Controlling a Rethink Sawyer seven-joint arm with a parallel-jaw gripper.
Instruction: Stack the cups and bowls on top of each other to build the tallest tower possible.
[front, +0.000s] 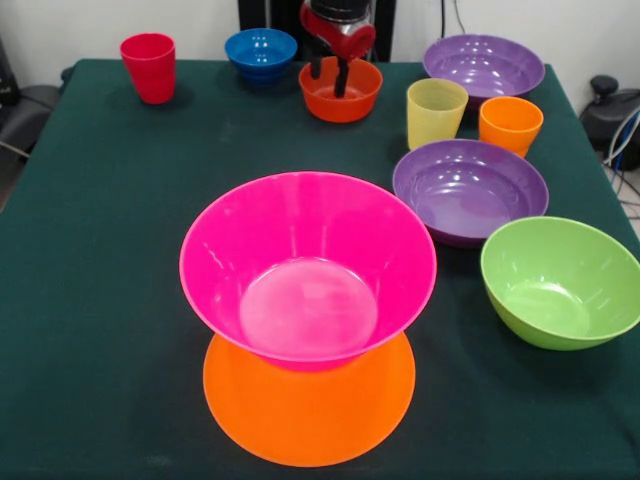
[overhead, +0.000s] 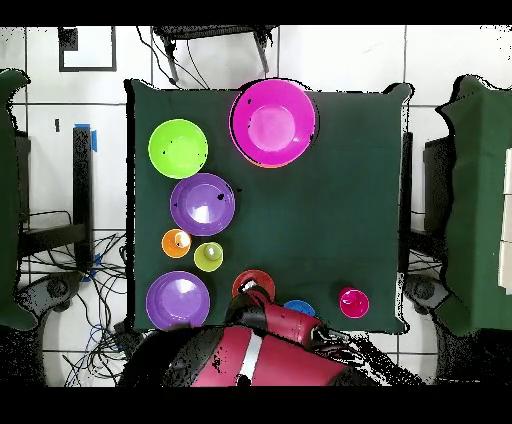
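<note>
Green-clothed bench (front: 100, 300), front view, contents listed left to right with places given from the end effector (front: 329, 78). Red cup (front: 149, 67): upright, well off to its left, near the far edge. Small blue bowl (front: 261, 51): upright, just to its left and slightly farther back. End effector: red and black, hanging at the far middle of the bench, its two dark fingers (front: 342, 78) pointing down, narrowly parted, their tips inside the small red-orange bowl (front: 340, 92); whether they touch the bowl cannot be told, and nothing is seen clamped between them. Tower (front: 308, 330): well nearer the camera than the end effector and a little to its left; a large hot pink bowl (front: 308, 265) sits mouth up on a large upturned orange bowl (front: 309, 410). Pale yellow cup (front: 436, 112): upright, near, to its right. Far purple bowl (front: 484, 66): right of it, near the far edge, behind the cups. Orange cup (front: 510, 124): upright, just beside the yellow cup on the right. Near purple bowl (front: 470, 190): right of the end effector and nearer the camera, in front of both cups. Lime green bowl (front: 563, 282): farthest right, well apart, just beside the near purple bowl. In the overhead view the arm covers part of the red-orange bowl.
</note>
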